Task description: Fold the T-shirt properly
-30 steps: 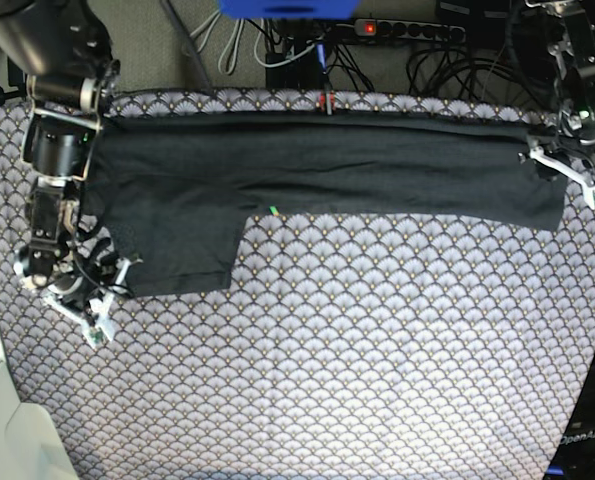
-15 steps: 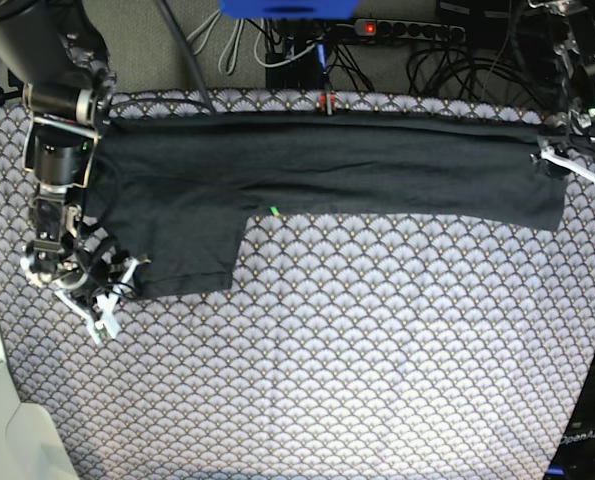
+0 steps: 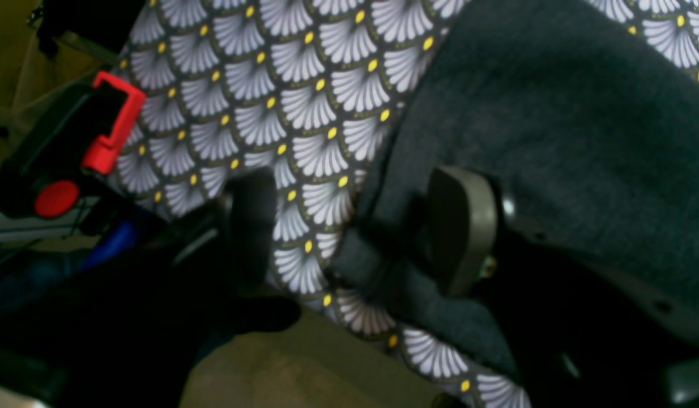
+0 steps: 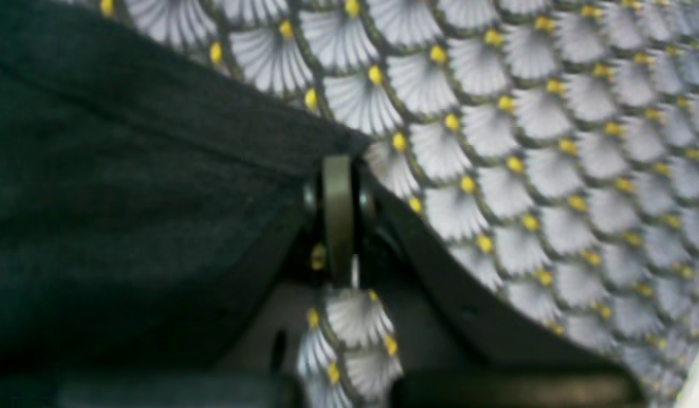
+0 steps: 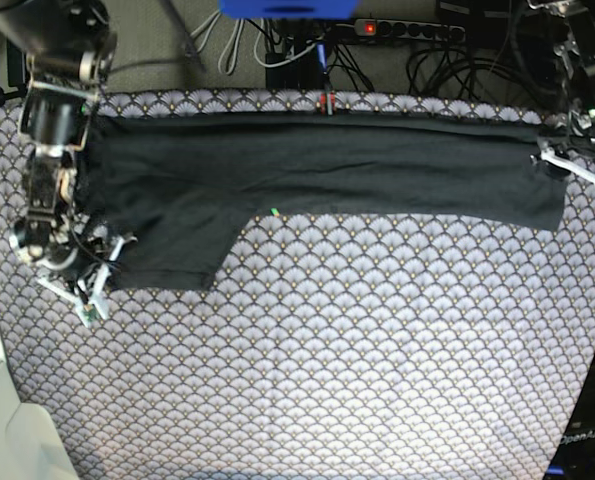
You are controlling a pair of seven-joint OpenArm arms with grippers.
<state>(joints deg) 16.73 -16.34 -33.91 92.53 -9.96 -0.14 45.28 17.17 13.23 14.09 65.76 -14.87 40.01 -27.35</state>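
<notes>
The dark charcoal T-shirt (image 5: 327, 170) lies as a long band across the back of the scallop-patterned tablecloth (image 5: 357, 360), with one sleeve hanging down at the left. My right gripper (image 5: 89, 300) is at the sleeve's lower left corner. In the right wrist view it (image 4: 339, 170) is shut, its tip at the corner of the T-shirt's (image 4: 128, 198) hem. My left gripper (image 5: 577, 172) is at the T-shirt's right end. In the left wrist view it (image 3: 355, 226) is open, with the edge of the T-shirt (image 3: 553, 113) between its fingers (image 3: 460, 226).
A power strip (image 5: 397, 28) and cables lie behind the table's back edge. A red and black clamp (image 3: 109, 124) sits at the table edge near my left gripper. A white surface (image 5: 2, 420) shows at the bottom left. The table's right edge is close to my left gripper.
My right gripper has shifted left and slightly up, and the sleeve's lower hem has been drawn left with it. My left gripper has moved slightly right at the T-shirt's end.
</notes>
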